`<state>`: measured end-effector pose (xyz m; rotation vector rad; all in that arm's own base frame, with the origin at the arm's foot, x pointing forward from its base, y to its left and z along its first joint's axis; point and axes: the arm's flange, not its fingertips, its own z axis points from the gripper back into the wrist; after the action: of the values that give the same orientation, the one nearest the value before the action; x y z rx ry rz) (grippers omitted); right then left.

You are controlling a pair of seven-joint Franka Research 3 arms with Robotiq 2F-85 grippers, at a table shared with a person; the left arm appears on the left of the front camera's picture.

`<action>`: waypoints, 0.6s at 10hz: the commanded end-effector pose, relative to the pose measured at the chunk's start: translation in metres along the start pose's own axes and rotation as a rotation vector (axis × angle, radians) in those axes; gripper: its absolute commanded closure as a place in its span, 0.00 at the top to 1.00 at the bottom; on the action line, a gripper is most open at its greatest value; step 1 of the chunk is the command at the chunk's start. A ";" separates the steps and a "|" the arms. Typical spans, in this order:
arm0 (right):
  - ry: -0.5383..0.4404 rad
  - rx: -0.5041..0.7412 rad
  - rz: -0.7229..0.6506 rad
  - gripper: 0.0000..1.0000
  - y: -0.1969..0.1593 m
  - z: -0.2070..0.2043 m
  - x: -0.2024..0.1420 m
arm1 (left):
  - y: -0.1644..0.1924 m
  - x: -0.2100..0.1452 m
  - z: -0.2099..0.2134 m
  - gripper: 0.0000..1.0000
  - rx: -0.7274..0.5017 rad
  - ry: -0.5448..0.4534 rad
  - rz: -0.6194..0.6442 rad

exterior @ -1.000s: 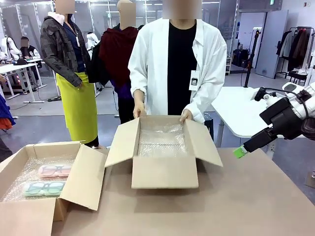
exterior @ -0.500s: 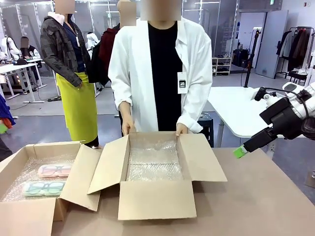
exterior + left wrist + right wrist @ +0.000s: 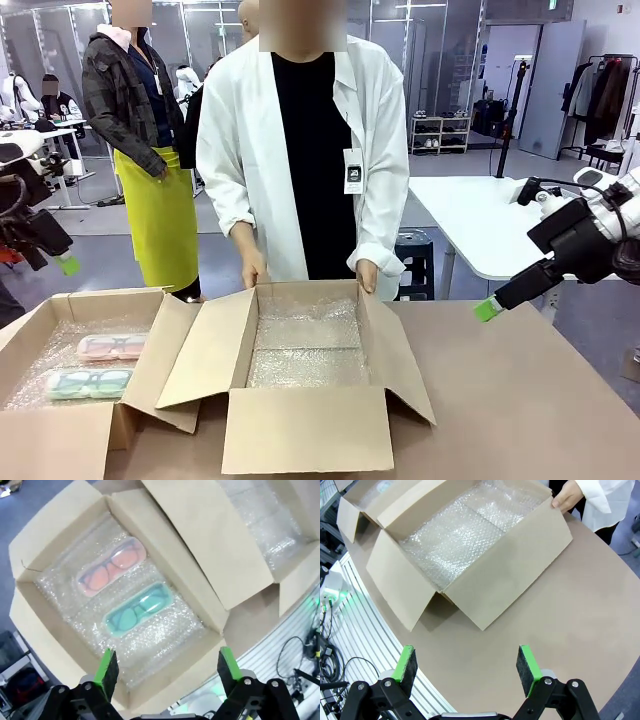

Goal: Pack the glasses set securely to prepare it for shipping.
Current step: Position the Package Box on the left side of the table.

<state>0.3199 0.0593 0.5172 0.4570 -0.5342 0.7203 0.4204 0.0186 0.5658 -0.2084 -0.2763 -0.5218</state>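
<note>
While both grippers are held wide w/ nothing between the jaws, the pink case and mint case are seen lying side by side on bubble wrap in the left box, straight ahead of the left gripper. A 2nd lined box is steadied by the person's hand beyond the right gripper.

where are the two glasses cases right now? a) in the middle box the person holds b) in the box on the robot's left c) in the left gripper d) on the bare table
b: the pink case and mint green case lie side by side on bubble wrap in the left box.
</note>
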 end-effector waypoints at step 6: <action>-0.006 -0.001 0.006 1.00 0.001 -0.001 0.001 | 0.000 0.000 0.000 1.00 0.000 0.000 0.000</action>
<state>0.3198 0.0594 0.5172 0.4566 -0.5341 0.7207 0.4188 0.0173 0.5605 -0.2219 -0.2754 -0.5306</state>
